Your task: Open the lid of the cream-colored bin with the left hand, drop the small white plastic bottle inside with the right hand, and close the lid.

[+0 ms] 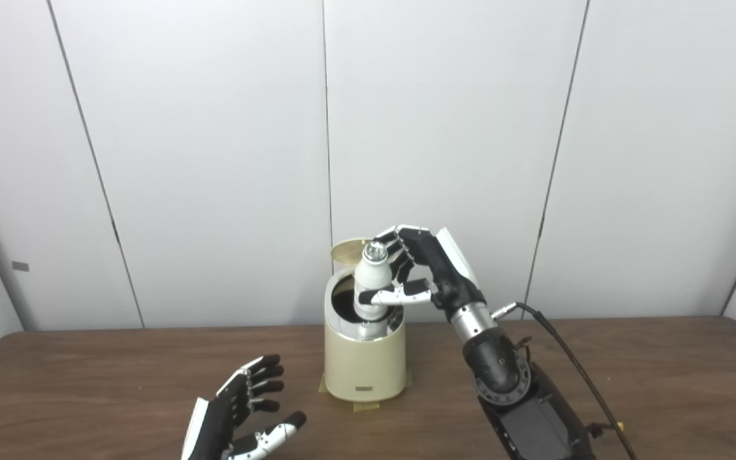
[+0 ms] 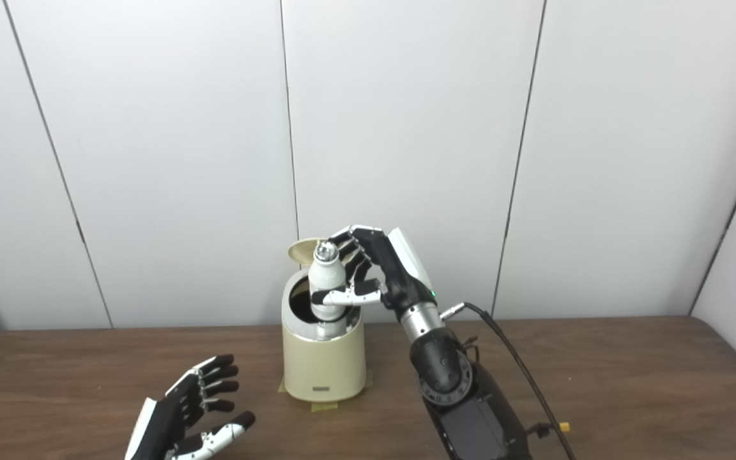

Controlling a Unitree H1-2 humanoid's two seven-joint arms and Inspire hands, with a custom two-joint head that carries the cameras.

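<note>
Bin (image 1: pixel 364 364), rounded, cream, lid (image 1: pixel 347 250) up; right hand (image 1: pixel 416 271) grips smooth white bottle (image 1: pixel 371 281) over its mouth; left hand (image 1: pixel 240 412) empty, fingers spread above the wooden table (image 1: pixel 87 383).

Brown wooden table (image 1: pixel 662 370), white panelled wall (image 1: pixel 214 160)

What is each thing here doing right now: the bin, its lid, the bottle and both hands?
Bin: upright on the table, its top open.
Lid: flipped up at the back.
Bottle: upright, cap on, held over the bin's opening, its lower end at the rim.
Right hand: closed around the bottle.
Left hand: open, holding nothing, low in front of the bin and to the left.
</note>
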